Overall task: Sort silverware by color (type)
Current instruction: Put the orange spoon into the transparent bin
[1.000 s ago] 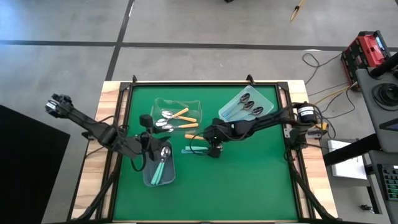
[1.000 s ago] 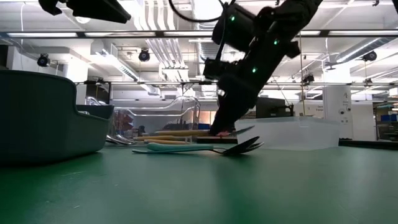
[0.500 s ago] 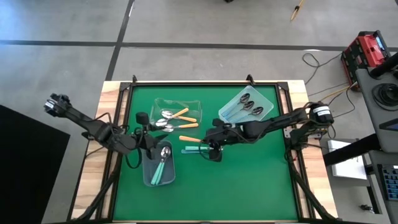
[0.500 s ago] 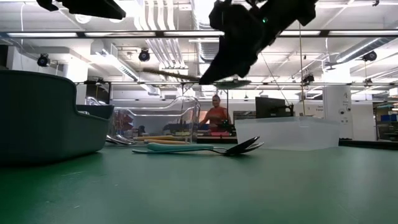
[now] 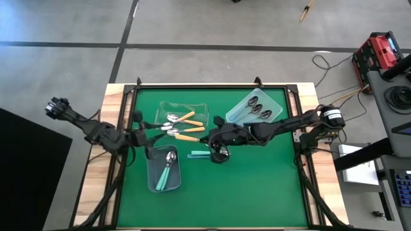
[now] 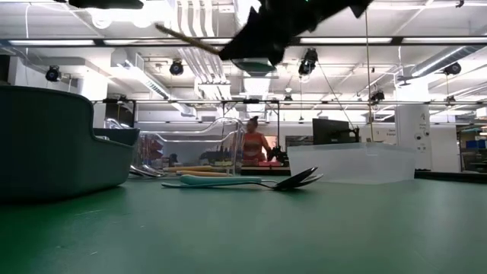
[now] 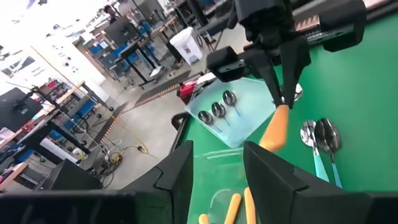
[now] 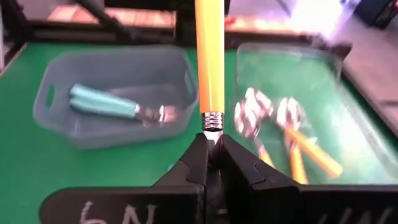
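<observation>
High view: right gripper (image 5: pixel 216 145) is hanging mid-bench, clamped on an orange-handled spoon (image 5: pixel 196 143). Left gripper (image 5: pixel 142 133) is sitting beside the clear bin (image 5: pixel 182 105) with its fingers apart, holding nothing. Grey bin (image 5: pixel 156 181) is carrying teal spoons (image 5: pixel 166 171); the far clear tray (image 5: pixel 276 101) is holding blue spoons (image 5: pixel 255 107). One teal spoon and one blue spoon are lying loose on the green bench (image 5: pixel 257 186).

Low view: gripper is cut off at the top edge, dark against the lights (hard to make out).

Left wrist view: own fingers (image 7: pixel 273 177) are standing apart.

Right wrist view: jaws are pinching the spoon at its neck; writing on the gripper is partly cut off, reading roughly "6N".
</observation>
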{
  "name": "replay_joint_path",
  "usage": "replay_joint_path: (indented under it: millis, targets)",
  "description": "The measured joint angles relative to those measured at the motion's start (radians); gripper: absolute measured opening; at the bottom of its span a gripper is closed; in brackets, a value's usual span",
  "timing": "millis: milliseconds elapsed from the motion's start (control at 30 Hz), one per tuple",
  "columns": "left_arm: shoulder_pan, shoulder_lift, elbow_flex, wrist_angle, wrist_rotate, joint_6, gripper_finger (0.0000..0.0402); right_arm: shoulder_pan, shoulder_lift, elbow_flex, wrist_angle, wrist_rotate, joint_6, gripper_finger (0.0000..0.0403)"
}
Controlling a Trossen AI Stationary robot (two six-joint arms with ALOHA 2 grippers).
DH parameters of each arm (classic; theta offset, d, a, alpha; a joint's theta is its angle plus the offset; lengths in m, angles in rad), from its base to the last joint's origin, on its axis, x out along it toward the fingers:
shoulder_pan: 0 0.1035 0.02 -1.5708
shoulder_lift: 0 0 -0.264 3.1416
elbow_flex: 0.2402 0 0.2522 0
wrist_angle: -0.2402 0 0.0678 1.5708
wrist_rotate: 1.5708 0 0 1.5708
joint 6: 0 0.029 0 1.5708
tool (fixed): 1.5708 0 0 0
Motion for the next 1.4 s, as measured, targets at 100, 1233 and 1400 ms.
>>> replay_joint_path:
  millis: [100,1233,1400]
  targets:
    - [0.0,-0.04,-0.007,0.021,-0.054,0.019,0.0123,-0.018,0.015,0.063,0.001,0.005,-0.043,0.0013]
    - [0.001,-0.258,-0.019,0.001,-0.217,-0.038,0.0123,-0.261,0.383,0.614,-0.34,0.048,-0.097,0.0013]
    - [0.001,-0.278,-0.031,0.0,-0.217,-0.038,0.0123,-0.262,0.461,0.703,-0.417,0.044,-0.126,0.0013]
